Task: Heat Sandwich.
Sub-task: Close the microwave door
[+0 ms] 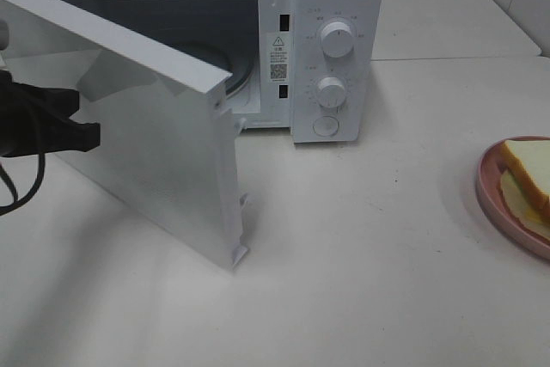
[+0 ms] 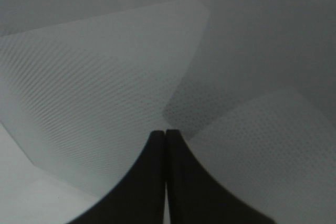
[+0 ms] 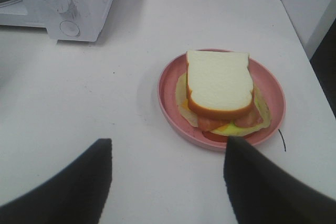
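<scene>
Sandwich (image 3: 219, 85) lies on the pink plate (image 3: 167, 85) near the desk's right edge, just ahead of the right gripper (image 3: 168, 174), whose jaws stand apart and empty. That arm is nearer. The left gripper (image 2: 166, 177), jaws together, sits against the microwave door (image 1: 163, 143), swung open toward the desk's front-left; bare desk lies between plate and microwave (image 1: 331, 6).

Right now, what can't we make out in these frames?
- Microwave cavity: exterior high, mostly hidden by the open door.
- Sandwich and plate: exterior high, cut off by the right edge.
- Dial markings: too small in every view.
- Left gripper: contact with the door unclear, wrist view blurred.
- Right gripper: absent from exterior high.
</scene>
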`<state>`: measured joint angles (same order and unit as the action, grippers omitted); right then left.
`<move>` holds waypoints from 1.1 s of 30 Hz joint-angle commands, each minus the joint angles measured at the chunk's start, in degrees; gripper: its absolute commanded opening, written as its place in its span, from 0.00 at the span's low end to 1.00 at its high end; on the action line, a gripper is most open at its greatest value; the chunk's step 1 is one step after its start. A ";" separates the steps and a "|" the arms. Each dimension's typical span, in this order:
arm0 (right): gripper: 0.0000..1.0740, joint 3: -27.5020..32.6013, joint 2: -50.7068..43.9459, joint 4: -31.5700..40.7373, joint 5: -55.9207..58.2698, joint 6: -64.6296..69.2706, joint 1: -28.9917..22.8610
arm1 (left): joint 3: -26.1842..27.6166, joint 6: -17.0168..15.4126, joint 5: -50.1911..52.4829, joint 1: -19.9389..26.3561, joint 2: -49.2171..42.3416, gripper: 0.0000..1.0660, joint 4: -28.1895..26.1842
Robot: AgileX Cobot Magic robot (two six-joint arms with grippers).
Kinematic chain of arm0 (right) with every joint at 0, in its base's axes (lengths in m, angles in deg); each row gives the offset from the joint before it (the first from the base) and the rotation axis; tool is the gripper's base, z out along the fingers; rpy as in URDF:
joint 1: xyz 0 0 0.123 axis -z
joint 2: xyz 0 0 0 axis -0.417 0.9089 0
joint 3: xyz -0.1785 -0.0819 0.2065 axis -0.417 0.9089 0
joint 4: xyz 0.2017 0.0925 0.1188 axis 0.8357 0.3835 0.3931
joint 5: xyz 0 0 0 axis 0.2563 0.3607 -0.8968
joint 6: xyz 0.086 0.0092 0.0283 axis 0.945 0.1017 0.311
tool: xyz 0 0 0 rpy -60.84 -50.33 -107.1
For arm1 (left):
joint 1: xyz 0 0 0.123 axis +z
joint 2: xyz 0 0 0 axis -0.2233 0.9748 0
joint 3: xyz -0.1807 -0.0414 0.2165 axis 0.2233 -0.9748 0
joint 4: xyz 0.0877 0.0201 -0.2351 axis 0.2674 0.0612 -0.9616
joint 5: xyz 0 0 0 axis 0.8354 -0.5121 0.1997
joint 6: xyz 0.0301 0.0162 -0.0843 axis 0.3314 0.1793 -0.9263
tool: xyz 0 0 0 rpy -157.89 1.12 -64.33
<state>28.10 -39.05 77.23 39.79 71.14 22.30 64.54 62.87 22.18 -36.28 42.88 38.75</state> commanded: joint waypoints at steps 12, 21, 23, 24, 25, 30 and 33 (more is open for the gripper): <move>0.57 0.06 -1.43 0.00 -0.69 0.00 0.17 | 11.34 34.66 0.23 -9.74 8.14 0.00 -27.90; 0.57 0.06 -1.43 0.00 -0.69 0.00 0.17 | 17.07 63.60 2.52 -13.58 11.34 0.00 -46.93; 0.57 0.06 -1.43 0.00 -0.69 0.00 0.17 | 18.96 71.28 3.50 -13.64 12.20 0.00 -50.65; 0.57 0.06 -1.43 0.00 -0.69 0.00 0.17 | 19.31 73.34 3.78 -13.64 12.38 0.00 -51.68; 0.57 0.06 -1.43 0.00 -0.69 0.00 0.17 | 19.31 73.34 3.78 -13.64 12.38 0.00 -51.68; 0.57 0.06 -1.43 0.00 -0.69 0.00 0.17 | 21.72 83.94 8.48 -13.64 14.32 0.00 -54.60; 0.57 0.06 -1.43 0.00 -0.69 0.00 0.17 | 22.29 89.67 8.31 -13.64 15.24 0.00 -53.63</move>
<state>28.10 -39.05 77.23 39.79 71.14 22.30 86.26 150.07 29.62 -49.51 57.89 -14.71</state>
